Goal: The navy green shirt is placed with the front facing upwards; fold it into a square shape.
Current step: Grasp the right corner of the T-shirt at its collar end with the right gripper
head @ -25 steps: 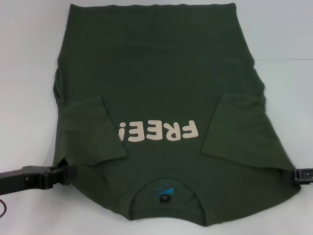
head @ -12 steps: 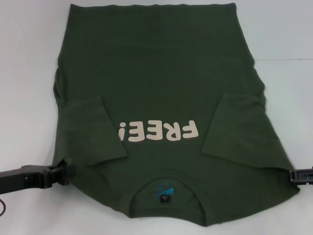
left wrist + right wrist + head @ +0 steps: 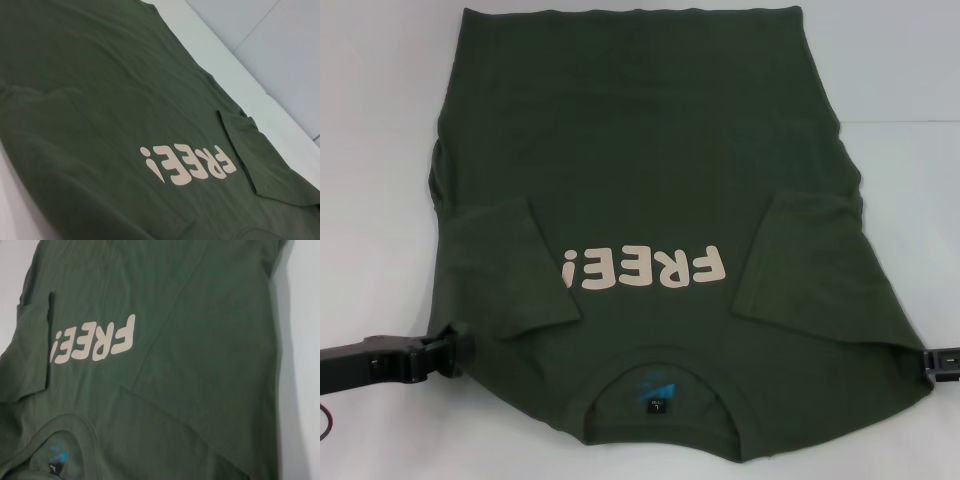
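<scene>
Slightly withdrawn, right gripper (image 3: 928, 360) and left gripper (image 3: 458, 345), closure unclear, flank "FREE!" shirt (image 3: 640, 150).

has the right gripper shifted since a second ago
Yes. The right gripper slid slightly outward and down along the navy green shirt edge, toward the view's right border.

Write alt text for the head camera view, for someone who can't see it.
A navy green shirt lies face up on a white table, both sleeves folded inward, collar nearest the camera. The left gripper and right gripper sit at its shoulder edges.
</scene>
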Robot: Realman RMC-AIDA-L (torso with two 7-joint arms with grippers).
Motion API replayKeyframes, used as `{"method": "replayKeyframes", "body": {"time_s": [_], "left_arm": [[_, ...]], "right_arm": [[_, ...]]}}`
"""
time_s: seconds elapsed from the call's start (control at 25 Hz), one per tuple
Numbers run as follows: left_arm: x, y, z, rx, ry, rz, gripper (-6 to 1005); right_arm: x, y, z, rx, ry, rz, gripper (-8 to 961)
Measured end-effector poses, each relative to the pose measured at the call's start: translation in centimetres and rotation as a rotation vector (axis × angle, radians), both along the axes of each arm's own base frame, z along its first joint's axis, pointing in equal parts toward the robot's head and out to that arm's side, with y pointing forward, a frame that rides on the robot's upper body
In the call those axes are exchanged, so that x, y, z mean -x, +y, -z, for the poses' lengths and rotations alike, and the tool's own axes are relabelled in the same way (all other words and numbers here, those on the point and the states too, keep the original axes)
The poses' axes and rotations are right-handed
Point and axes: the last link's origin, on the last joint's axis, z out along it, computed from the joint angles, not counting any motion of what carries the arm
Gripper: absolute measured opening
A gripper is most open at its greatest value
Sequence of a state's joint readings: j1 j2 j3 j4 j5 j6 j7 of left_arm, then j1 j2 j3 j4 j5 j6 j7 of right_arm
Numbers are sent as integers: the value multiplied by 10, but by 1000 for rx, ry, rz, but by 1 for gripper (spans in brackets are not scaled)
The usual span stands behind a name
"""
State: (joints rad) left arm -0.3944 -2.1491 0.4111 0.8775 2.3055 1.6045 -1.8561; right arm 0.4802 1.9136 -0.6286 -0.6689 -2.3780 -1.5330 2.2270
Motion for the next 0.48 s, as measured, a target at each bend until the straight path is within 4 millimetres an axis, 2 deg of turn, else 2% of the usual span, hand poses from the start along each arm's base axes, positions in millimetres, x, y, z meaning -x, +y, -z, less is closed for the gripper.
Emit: {"method": "replayKeyframes", "body": {"time_s": [0.48], "left_arm": [[0, 1, -1, -2, 3, 2, 58]], "right_arm": [[5, 3, 7, 22, 1, -11, 917]]}}
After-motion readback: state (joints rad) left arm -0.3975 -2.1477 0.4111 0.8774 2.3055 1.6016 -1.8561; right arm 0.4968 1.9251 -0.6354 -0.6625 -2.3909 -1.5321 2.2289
